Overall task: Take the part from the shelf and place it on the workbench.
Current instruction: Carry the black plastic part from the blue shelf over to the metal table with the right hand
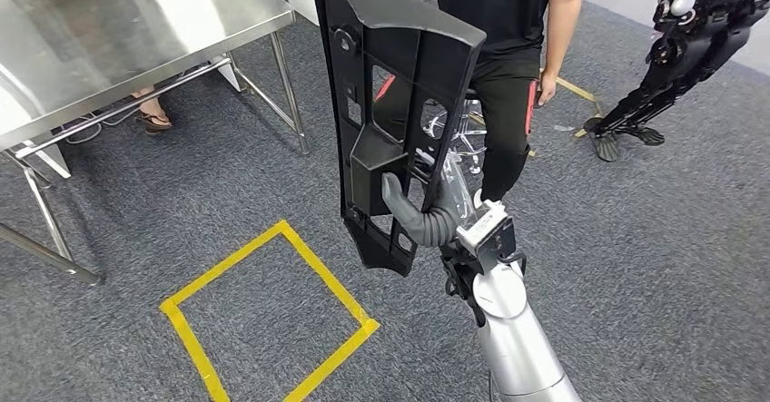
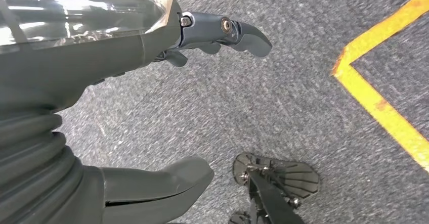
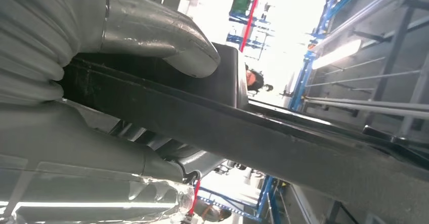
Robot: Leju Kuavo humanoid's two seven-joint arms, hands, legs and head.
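A long black plastic part (image 1: pixel 386 102) with cut-outs stands almost upright in the middle of the head view, above the grey carpet. My right hand (image 1: pixel 419 216) grips it near its lower end, thumb hooked over a ledge of the part. The right wrist view shows that hand (image 3: pixel 101 82) close up, thumb pressed on the black part (image 3: pixel 283 143). The steel workbench (image 1: pixel 109 30) stands at the upper left, apart from the part. My left hand (image 2: pixel 167 42) hangs over the carpet with fingers apart and nothing in it.
A yellow tape square (image 1: pixel 272 316) marks the carpet below the part. A person in black (image 1: pixel 508 48) sits just behind the part. Another dark robot (image 1: pixel 676 48) stands at the upper right. Someone's sandalled foot (image 1: pixel 153 119) shows under the workbench.
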